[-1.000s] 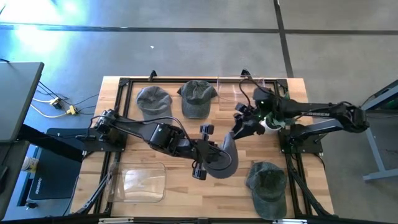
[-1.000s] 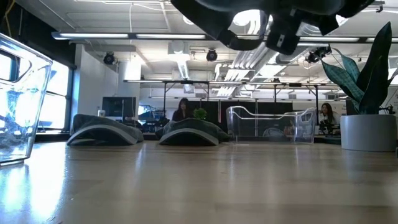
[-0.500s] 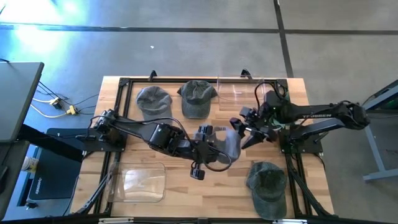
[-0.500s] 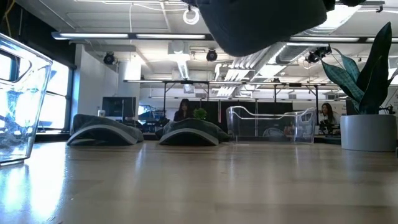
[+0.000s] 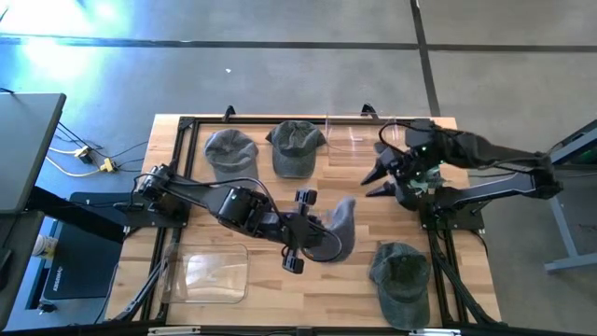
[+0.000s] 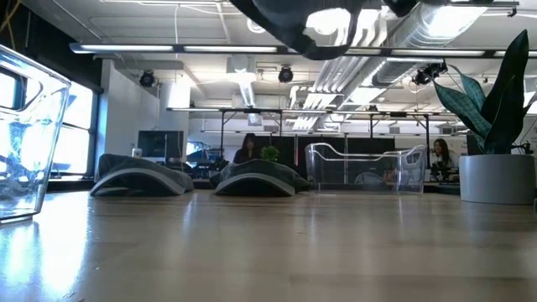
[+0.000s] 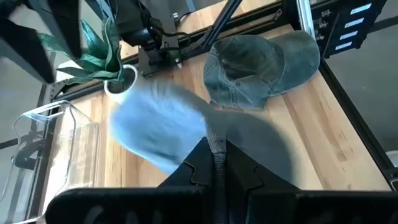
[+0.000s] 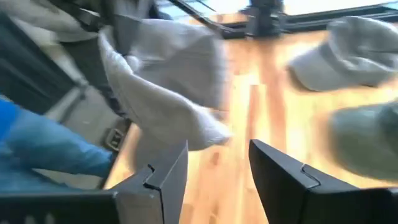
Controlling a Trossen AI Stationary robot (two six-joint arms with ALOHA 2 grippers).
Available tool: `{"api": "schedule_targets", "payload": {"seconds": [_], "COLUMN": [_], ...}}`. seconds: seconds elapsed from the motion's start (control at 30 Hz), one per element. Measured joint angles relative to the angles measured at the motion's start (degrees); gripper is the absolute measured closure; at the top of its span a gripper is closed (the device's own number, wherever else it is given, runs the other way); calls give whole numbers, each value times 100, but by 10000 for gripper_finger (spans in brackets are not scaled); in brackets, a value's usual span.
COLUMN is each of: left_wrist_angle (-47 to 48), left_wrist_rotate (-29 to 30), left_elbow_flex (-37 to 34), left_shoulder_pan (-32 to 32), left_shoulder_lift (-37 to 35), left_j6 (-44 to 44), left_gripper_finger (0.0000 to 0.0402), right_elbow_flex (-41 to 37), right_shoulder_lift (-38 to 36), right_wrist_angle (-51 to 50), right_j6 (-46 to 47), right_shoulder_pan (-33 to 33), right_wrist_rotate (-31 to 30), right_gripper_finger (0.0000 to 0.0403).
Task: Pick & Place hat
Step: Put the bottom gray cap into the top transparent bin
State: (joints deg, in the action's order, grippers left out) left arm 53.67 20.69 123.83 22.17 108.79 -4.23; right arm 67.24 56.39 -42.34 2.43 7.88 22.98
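Over the middle of the wooden tabletop [image 5: 270, 289], my left gripper [image 5: 317, 229] pinches a grey cap [image 5: 340, 229] by its edge, jaws pressed together on the fabric; in the left wrist view the cloth runs straight up from between my closed fingers [image 7: 193, 171], and the rest of the cap [image 7: 158, 127] hangs blurred beyond them. The cap is held off the wood: from table height only its dark underside [image 6: 302, 29] shows near the upper edge, well clear of the boards.

My right gripper [image 5: 382, 177] sits apart from the cap, near the clear plastic bin [image 5: 359, 140] at the far edge, its jaws spread with nothing between them. In the right wrist view my two dark fingers [image 8: 168, 177] stand wide, and the held cap [image 8: 171, 81] shows ahead of them, not touching.

Three other caps lie flat on the tabletop: a grey one [image 5: 229, 149] and a green one [image 5: 297, 145] side by side at the far edge, left of the bin, and a second green one [image 5: 403, 275] at the near right corner. A second clear bin [image 5: 210, 271] rests near the front left. A potted plant [image 6: 495, 143] stands at the right of the tabletop.
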Motion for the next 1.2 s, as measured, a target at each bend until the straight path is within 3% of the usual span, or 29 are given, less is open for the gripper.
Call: {"api": "schedule_targets", "payload": {"seconds": [0.13, 0.3, 0.5, 0.73, 0.9, 1.1, 1.2], "left_wrist_angle": [-1, -98, -171, -172, -172, -316, -319], "left_wrist_rotate": [-17, -15, -11, -65, -66, -64, -61], "left_elbow_flex": [0, 0, 0, 0, 0, 0, 0], "left_shoulder_pan": [0, 0, -2, 2, 0, 0, 0], "left_shoulder_lift": [0, 0, 0, 0, 0, 0, 0], "left_j6": [11, 11, 13, 153, 155, 121, 98], "left_gripper_finger": [392, 392, 392, 392, 392, 392, 392], "right_elbow_flex": [519, 726, 722, 720, 720, 720, 720], "right_shoulder_lift": [135, 550, 1254, 1741, 1833, 1818, 1818], "right_wrist_angle": [-261, 271, 448, 494, 522, 517, 511], "right_j6": [-91, -120, -841, -1187, -1304, -1325, -1418], "right_shoulder_pan": [-30, -335, -750, -1083, -1390, -1660, -1814], "right_wrist_rotate": [129, 594, 900, 1784, 1773, 1735, 1422], "right_gripper_finger": [200, 161, 155, 158, 205, 326, 387]}}
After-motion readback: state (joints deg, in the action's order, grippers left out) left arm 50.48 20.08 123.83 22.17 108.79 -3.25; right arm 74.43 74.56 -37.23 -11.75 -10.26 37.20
